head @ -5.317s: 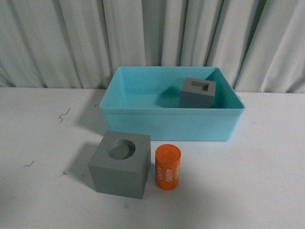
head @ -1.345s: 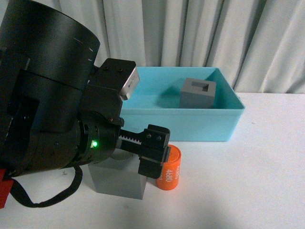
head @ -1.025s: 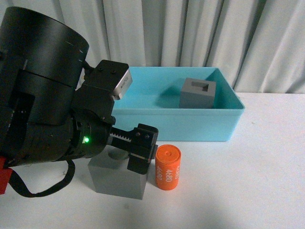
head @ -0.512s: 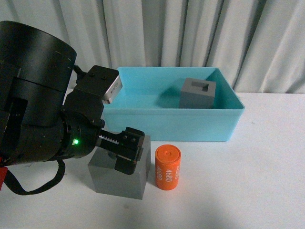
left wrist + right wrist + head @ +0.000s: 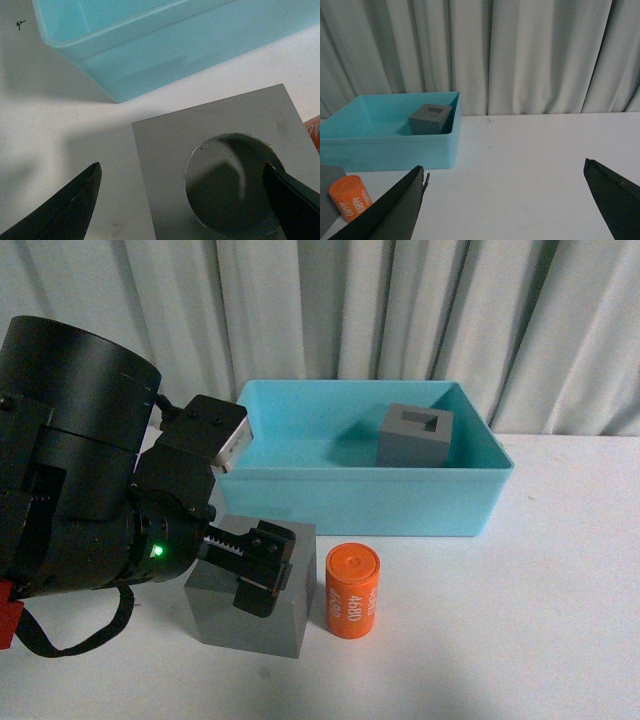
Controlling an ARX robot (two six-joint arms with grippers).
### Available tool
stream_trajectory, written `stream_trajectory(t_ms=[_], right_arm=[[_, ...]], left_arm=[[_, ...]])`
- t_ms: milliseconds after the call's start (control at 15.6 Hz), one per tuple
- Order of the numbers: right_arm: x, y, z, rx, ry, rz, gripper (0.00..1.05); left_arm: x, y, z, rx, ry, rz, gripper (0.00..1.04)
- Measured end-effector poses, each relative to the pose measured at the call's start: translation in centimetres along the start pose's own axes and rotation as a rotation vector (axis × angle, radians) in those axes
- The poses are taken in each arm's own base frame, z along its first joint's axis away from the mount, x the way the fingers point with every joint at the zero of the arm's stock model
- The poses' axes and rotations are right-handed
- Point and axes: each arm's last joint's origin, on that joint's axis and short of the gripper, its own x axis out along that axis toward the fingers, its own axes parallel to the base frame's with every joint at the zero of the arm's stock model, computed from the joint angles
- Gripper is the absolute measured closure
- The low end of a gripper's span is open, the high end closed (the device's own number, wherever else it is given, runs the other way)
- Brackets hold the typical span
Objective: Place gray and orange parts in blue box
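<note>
Labels: you're looking at white digits "4680" running down the side of the orange cylinder (image 5: 352, 592). A second line next to them is too small to read.

Changes: the left arm is sitting further left than 1.3 s ago and is no longer covering the cylinder. The parts and the box are sitting where they were.

Left to right:
- The left fingers (image 5: 70, 210) are hanging wide open over the gray cube with the round recess (image 5: 247, 618) and gripping nothing. In the left wrist view, one finger is showing over the bench (image 5: 560, 630) just beside the cube and the other over the cube's opposite edge. You can't tell contact from this.
- That cube is sitting on the bench in front of the blue box (image 5: 360, 505), with the cylinder standing upright just beside it.
- The gray cube with the rectangular recess (image 5: 415, 436) is sitting inside the box, toward its right rear.
- The right fingers (image 5: 395, 210) are also spread wide and empty, well apart from the parts.

Count: two gray cubes, one cylinder, one box.
</note>
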Motion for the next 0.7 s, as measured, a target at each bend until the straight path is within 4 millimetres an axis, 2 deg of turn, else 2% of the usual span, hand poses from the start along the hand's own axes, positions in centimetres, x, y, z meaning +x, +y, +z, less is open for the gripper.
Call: stream_trajectory(t_ms=[577, 705], right_arm=[[0.00, 0.00, 0.00, 0.000, 0.000, 0.000, 0.06], [0.00, 0.00, 0.00, 0.000, 0.000, 0.000, 0.06]], left_arm=[[0.53, 0.20, -0.10, -0.005, 0.006, 0.002, 0.07], [0.63, 0.00, -0.14, -0.002, 0.007, -0.014, 0.25]])
